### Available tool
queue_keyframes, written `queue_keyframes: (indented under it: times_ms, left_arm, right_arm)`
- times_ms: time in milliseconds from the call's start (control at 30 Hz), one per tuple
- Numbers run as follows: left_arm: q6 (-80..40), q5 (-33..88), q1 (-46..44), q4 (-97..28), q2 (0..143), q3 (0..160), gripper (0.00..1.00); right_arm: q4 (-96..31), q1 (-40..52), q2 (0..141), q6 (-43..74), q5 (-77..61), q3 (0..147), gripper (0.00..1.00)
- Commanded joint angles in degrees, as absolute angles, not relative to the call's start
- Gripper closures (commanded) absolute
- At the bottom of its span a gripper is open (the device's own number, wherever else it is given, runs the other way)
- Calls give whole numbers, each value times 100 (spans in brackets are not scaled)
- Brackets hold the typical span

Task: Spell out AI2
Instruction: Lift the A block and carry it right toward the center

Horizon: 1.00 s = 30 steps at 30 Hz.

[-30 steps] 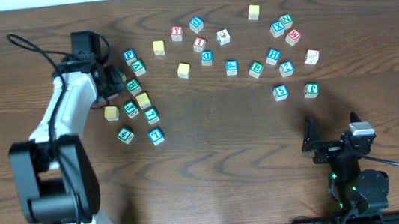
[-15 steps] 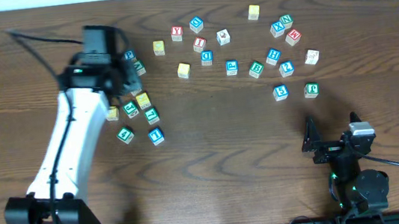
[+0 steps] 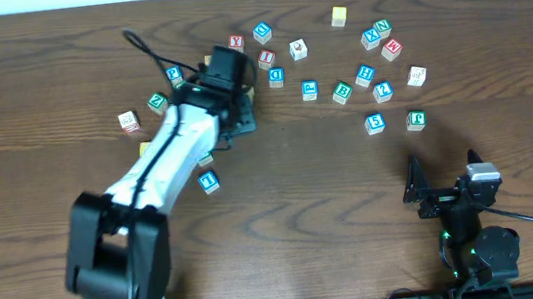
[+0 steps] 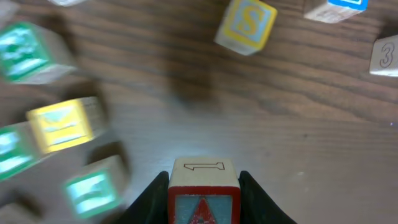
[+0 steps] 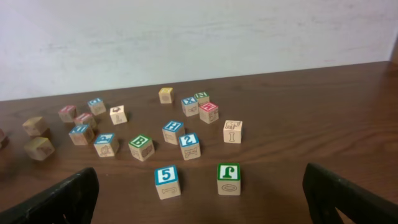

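The left arm (image 3: 170, 145) has swung right, away from the far-left blocks (image 3: 157, 103). The left gripper (image 4: 203, 190) pinches the A block (image 4: 202, 205), centred between its fingers. The right gripper (image 3: 417, 188) is spread.

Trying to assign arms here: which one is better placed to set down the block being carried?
Left. Its gripper is shut on the red-framed block among the scattered blocks, while the right gripper sits open and empty, back from them.

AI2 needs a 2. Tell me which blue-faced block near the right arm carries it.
The 2 block, just right of the green B block and beyond the 5 block; the other blue faces read 5, H, X.
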<state>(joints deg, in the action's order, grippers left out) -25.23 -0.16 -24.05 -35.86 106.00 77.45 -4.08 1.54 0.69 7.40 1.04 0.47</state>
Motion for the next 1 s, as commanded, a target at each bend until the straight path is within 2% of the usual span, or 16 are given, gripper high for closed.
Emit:
queue_keyframes:
  times_ms: [0,300,967]
  left_arm:
    - [-2888,-49,-2526,-3341,10847,7719,73]
    - [-2967,-49,-2659,-2860,11345,7719,73]
    - [-2965,27,-2661,-2950,11572,7719,73]
  right_arm:
    - [-425,84,38,810,91,32,1]
    - [-425,84,38,810,91,32,1]
    - [-425,84,38,810,91,32,1]
